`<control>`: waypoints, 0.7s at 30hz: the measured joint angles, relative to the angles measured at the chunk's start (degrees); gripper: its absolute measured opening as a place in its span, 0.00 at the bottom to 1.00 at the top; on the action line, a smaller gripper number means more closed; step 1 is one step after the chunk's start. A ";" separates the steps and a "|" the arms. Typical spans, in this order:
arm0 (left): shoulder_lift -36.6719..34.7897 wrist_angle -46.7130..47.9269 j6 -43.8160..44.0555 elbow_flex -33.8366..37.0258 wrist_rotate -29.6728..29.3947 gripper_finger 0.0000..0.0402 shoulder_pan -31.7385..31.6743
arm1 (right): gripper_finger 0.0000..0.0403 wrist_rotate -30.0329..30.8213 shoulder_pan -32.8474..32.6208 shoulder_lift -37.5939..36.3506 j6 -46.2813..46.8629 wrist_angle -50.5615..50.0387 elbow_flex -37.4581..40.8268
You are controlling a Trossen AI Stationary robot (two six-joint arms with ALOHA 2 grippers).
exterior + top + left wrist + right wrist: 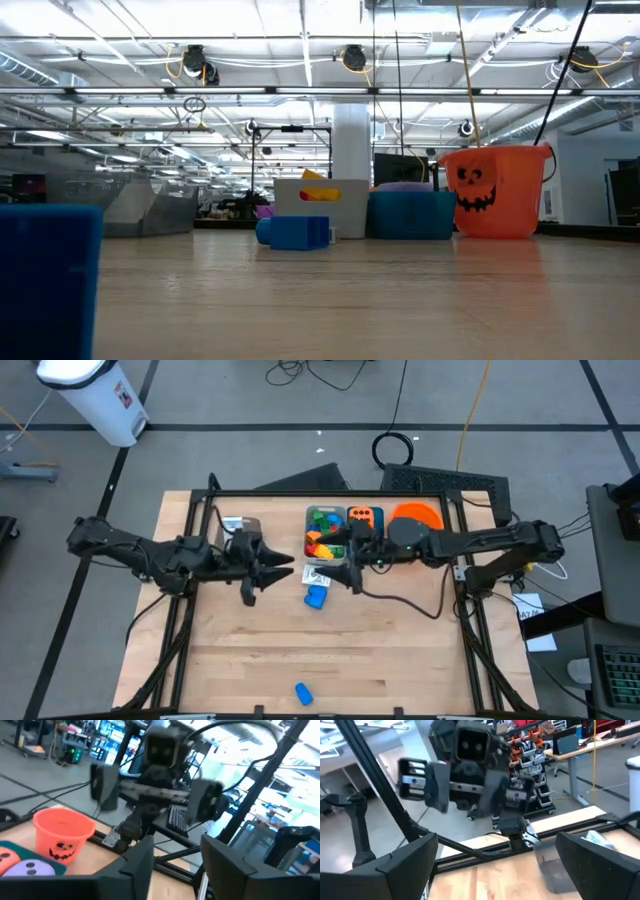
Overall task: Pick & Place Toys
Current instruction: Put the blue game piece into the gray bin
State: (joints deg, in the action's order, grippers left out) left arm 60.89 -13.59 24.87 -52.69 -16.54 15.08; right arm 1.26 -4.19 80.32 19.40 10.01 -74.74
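Blue brick looms close at the counter's near edge while another blue brick lies between both grippers, nearer the right gripper, fingers spread empty; left gripper part-open, empty.

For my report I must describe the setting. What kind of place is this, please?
Probably a robotics lab in a large industrial hall. A wooden table stands inside a metal frame on a bare floor, cables trail across that floor, and the low view shows a high ceiling with exposed beams and lamps.
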 joint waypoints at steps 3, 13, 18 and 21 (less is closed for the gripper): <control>2.05 -2.57 2.22 0.00 1.29 0.51 -0.90 | 0.98 0.00 0.00 -2.54 -1.57 -3.77 0.00; 13.96 -4.64 8.84 -0.02 4.94 0.74 -0.52 | 0.98 0.15 -1.00 -10.41 -2.49 -22.60 -0.02; 19.19 -2.80 9.96 -0.90 3.22 0.73 1.68 | 0.98 1.47 -2.93 -13.07 -2.03 -30.09 -0.02; 21.62 4.12 12.60 -2.91 0.42 0.70 2.87 | 0.98 3.47 -4.51 -14.05 -1.68 -31.80 0.99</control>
State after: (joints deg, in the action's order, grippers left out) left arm 82.50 -9.47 37.48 -55.59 -16.12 17.95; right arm 4.73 -8.70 66.27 17.72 -21.79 -73.75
